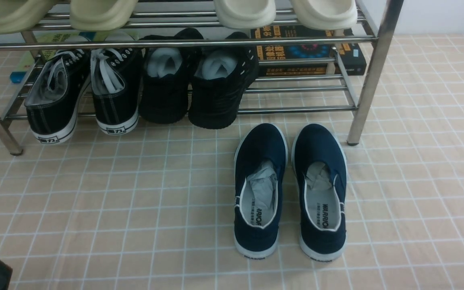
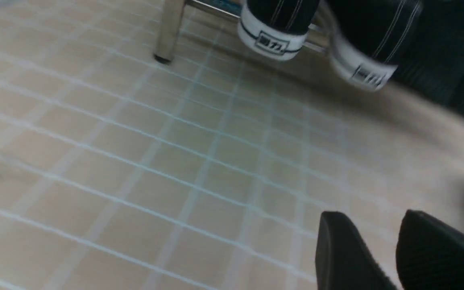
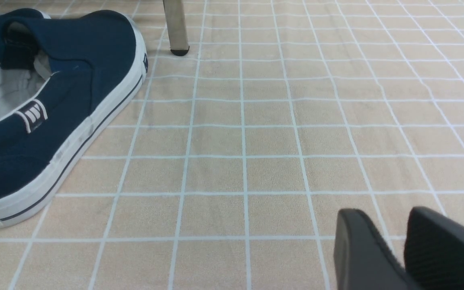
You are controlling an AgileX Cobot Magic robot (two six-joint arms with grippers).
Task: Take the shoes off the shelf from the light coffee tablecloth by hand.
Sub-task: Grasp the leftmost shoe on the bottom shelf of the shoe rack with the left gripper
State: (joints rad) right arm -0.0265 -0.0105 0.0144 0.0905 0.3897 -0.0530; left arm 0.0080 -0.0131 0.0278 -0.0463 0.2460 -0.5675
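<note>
Nearest, the left fingers (image 2: 344, 249) and right fingers (image 3: 357, 245) are seen parted and empty, low over the light coffee tablecloth (image 1: 135, 193), presumably readied for a grasp. Further on, navy slip-ons (image 1: 318, 145) are set down right of centre. Toward the tabletop's far left corner, the shoes (image 1: 113, 100) are lodged on the lower tier of the shelf (image 1: 371, 80), heels turned outward, likely so that they can be gripped easily.
</note>
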